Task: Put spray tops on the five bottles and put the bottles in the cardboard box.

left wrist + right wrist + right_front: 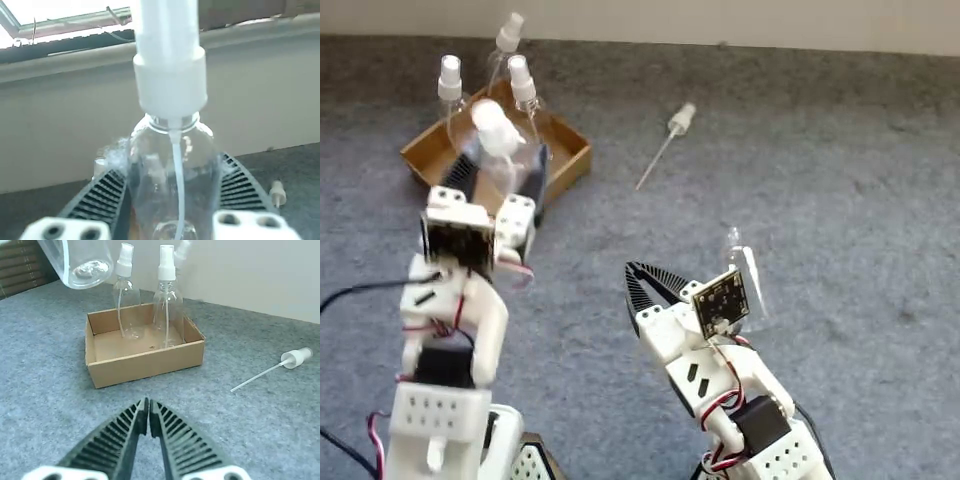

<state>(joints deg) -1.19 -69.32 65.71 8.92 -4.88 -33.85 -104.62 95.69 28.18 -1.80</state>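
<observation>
My left gripper is shut on a clear bottle with a white spray top and holds it upright above the near part of the cardboard box. In the left wrist view the bottle sits between the black fingers. Three capped bottles stand in the box; two of them are plain in the right wrist view. A loose spray top with its tube lies on the carpet right of the box. My right gripper is shut and empty, low over the carpet. A topless clear bottle is beside the right arm.
Grey carpet covers the whole work area. A pale wall runs along the far edge behind the box. The loose spray top lies in open carpet between the box and the right arm.
</observation>
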